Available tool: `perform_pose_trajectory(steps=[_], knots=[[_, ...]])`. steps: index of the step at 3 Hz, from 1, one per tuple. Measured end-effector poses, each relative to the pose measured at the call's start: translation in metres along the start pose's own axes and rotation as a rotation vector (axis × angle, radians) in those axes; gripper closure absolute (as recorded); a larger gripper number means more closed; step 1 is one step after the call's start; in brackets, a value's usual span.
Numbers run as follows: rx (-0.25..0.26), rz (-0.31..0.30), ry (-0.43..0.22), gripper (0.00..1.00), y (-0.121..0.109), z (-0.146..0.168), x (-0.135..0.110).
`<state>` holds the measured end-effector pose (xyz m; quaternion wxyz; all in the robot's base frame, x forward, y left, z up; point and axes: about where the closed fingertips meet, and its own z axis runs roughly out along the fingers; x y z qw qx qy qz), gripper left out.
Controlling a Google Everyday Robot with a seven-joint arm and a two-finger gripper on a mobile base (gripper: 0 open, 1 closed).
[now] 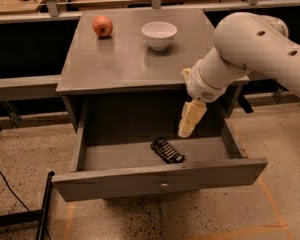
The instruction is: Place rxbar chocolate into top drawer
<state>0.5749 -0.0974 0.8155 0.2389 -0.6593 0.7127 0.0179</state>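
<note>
I am reaching my arm (260, 44) in from the 2 o'clock corner, sloping it down toward 8 o'clock. My wrist (207, 81) is bending at the arm's lower end. My gripper (186, 129) is hanging just below the wrist, right of centre, pointing toward 7 o'clock.
</note>
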Motion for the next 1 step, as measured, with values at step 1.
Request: perform_pose_trajectory(steps=[1], knots=[[0.0, 0.0, 0.0, 0.0, 0.0, 0.0, 0.0]])
